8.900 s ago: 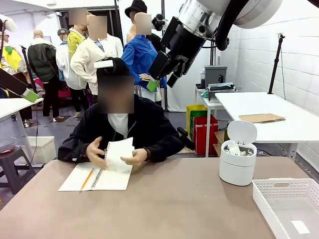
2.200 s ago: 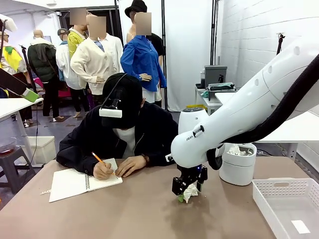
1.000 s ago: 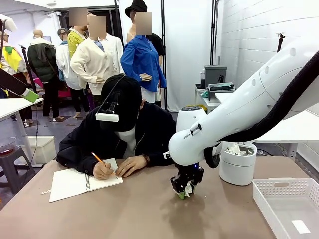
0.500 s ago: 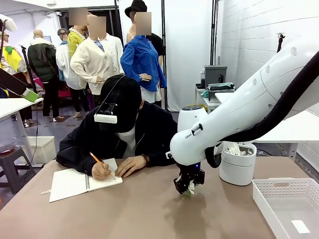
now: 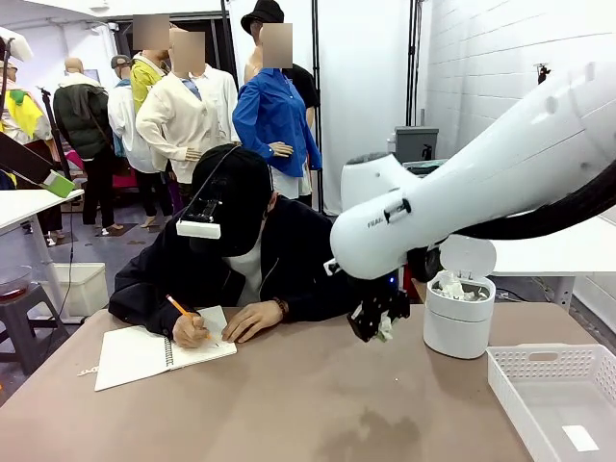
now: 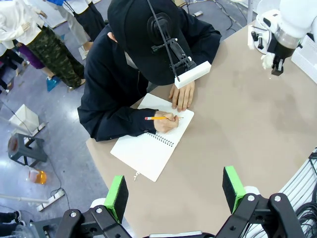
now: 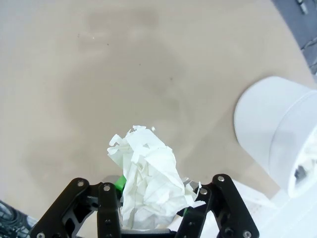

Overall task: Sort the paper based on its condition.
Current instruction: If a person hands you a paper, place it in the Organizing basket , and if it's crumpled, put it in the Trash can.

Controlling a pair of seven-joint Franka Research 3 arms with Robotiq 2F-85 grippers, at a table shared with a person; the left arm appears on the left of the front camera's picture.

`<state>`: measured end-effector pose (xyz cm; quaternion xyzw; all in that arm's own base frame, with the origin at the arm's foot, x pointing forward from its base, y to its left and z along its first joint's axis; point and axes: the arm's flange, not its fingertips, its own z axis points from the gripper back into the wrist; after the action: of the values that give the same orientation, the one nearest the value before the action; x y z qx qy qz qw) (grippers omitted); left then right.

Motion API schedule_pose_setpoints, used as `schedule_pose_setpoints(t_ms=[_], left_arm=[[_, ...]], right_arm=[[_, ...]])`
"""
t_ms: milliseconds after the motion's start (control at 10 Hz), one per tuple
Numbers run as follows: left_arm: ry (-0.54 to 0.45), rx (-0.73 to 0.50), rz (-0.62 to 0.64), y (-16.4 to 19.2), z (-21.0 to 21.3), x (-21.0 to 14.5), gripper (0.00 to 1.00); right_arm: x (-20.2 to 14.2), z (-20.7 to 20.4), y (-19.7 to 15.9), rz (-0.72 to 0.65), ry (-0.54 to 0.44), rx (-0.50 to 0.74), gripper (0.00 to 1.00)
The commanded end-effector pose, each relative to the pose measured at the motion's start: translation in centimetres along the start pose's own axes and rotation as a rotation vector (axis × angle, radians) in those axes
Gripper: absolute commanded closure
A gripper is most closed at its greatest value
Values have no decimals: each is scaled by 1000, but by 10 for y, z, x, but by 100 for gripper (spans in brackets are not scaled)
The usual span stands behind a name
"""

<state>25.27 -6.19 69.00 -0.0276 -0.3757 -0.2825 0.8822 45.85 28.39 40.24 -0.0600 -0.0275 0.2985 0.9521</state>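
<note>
The right gripper (image 5: 382,325) hangs above the table, jaws clamped on a paper wad (image 7: 148,188). The left gripper (image 6: 176,191) hovers high, fingers spread wide.

White brick wall (image 5: 500,67) fills the upper right, a white curtain (image 5: 371,87) hangs behind center, grey floor (image 5: 96,245) at left, plus a white side table (image 5: 539,226) at right.

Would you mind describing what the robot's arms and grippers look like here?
The right arm is glossy white, rounded, with a small dark marking and a black cable sleeve. The right gripper is black. The left gripper has black linkage fingers with bright green pads.
</note>
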Motion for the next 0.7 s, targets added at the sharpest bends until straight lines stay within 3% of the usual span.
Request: schedule_pose_setpoints(t_ms=[0, 300, 600], left_arm=[[0, 0, 2, 0, 0, 0, 0], [0, 0, 2, 0, 0, 0, 0], [0, 0, 2, 0, 0, 0, 0]], right_arm=[[-7, 24, -12, -26, -18, -26, 100], [-17, 80, -60, -40, -22, 35, 100], [-13, 116, -109, 43, 28, 172, 100]])
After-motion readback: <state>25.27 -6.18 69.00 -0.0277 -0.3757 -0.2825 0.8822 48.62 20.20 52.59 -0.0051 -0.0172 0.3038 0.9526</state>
